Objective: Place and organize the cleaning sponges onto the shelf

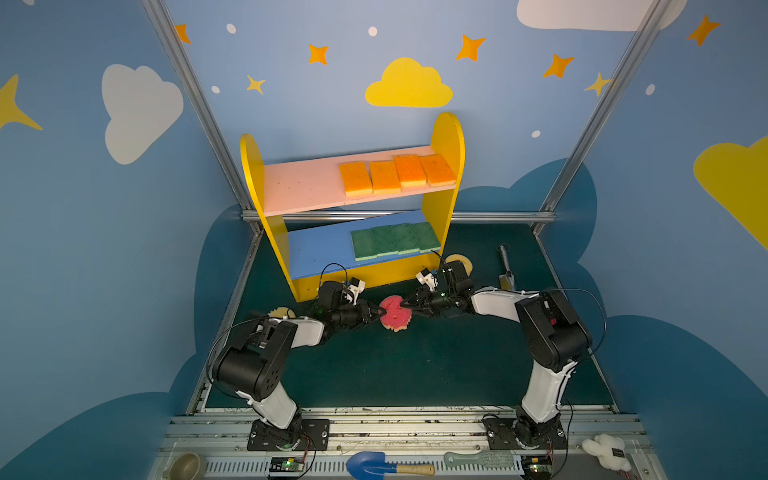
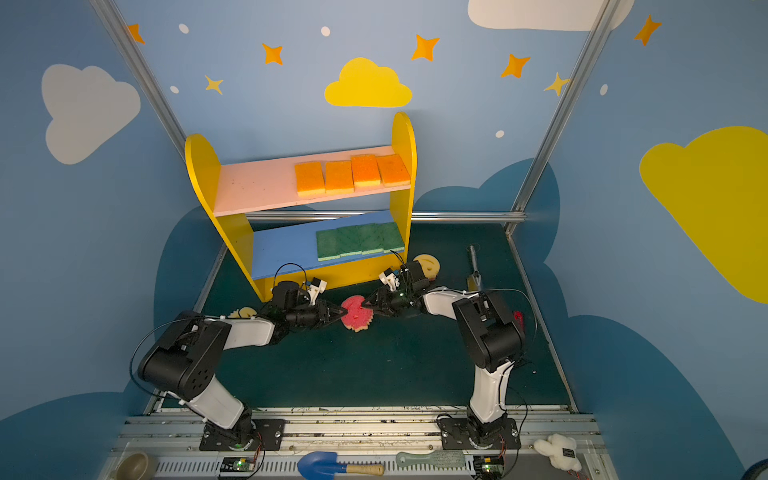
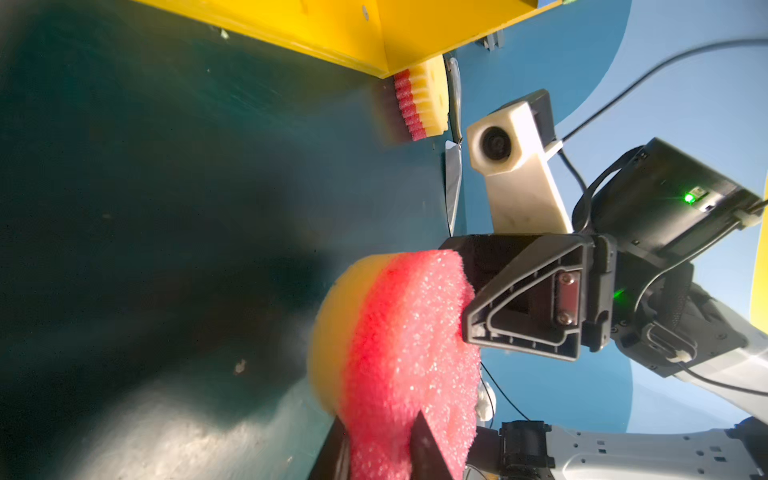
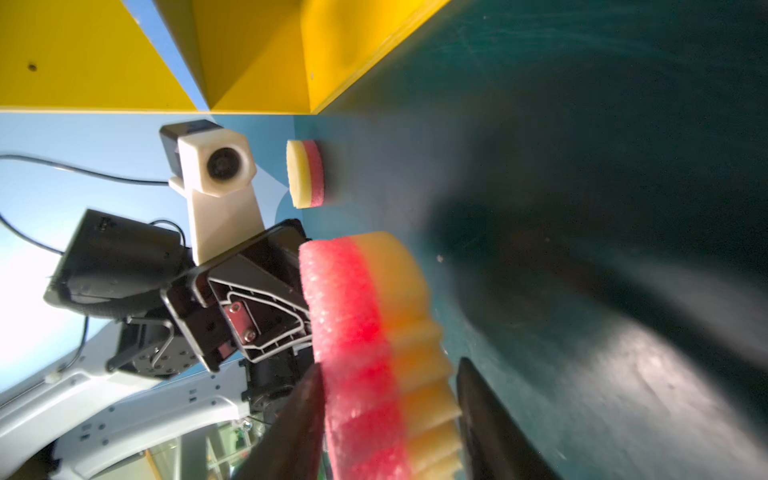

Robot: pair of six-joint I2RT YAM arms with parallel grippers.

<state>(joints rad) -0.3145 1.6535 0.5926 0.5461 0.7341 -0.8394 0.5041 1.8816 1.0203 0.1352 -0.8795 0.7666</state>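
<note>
The pink board (image 1: 299, 187) and blue board (image 1: 320, 249) lie bare leftward; orange pads (image 1: 397, 172) and green pads (image 1: 395, 241) fill their right ends. A round sponge (image 1: 395, 313) stands in the way before the yellow base (image 1: 374, 277).

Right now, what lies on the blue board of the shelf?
Four green sponges side by side at its right end. Its rear strip is hidden under the pink board.

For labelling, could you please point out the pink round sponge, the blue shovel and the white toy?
pink round sponge (image 1: 394, 318), in a top view, pink face centre.
blue shovel (image 1: 365, 463), in a top view, blade.
white toy (image 1: 600, 449), in a top view, fluffy body.
</note>
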